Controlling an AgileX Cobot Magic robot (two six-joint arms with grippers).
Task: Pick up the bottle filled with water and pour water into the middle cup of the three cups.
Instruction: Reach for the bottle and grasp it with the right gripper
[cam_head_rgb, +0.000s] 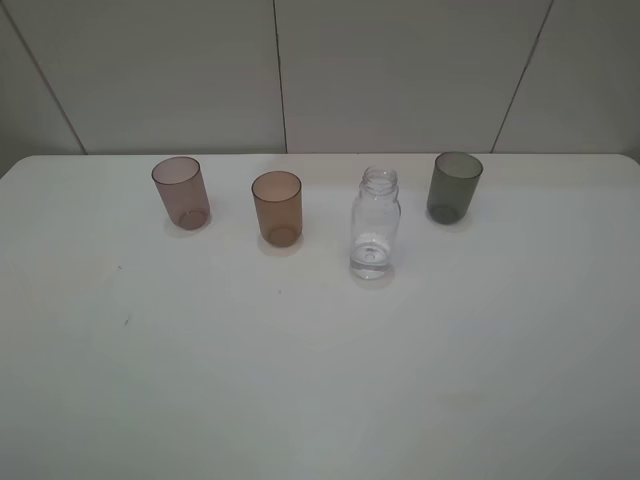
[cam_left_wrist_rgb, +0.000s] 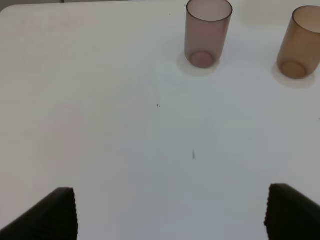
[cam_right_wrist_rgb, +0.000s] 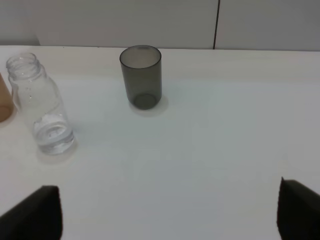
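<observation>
To your left, the left hand (cam_left_wrist_rgb: 171, 214) is released, its two dark fingers spread wide with only bare desk (cam_head_rgb: 300, 380) between them. Ahead of it stand the pinkish-mauve cup (cam_head_rgb: 181, 192) and, further toward the centre, the middle cup (cam_head_rgb: 277, 207), the amber-brown one. Both are upright and look empty.

Moving right across the high view, the bottle (cam_head_rgb: 375, 222) stands just beside the middle cup, between it and the dark grey cup (cam_head_rgb: 455, 187). It sits slightly nearer the front of the desk than its neighbours and touches neither of them. Its long axis is vertical, with the threaded neck open and pointing up. The plastic is so clear that you cannot tell the water level.

The right hand (cam_right_wrist_rgb: 170, 212) is also released, with its fingers wide apart and empty. From it, the bottle lies ahead and off toward the middle-cup side, while the dark grey cup lies more nearly straight ahead. Only the right wrist view catches the bottle; the left wrist view misses it. So judge the right arm the nearer one. You would reach forward and inward and take the body from the side, to keep it upright.

No brand, label or writing can be read on the bottle or on any cup; all are plain.
</observation>
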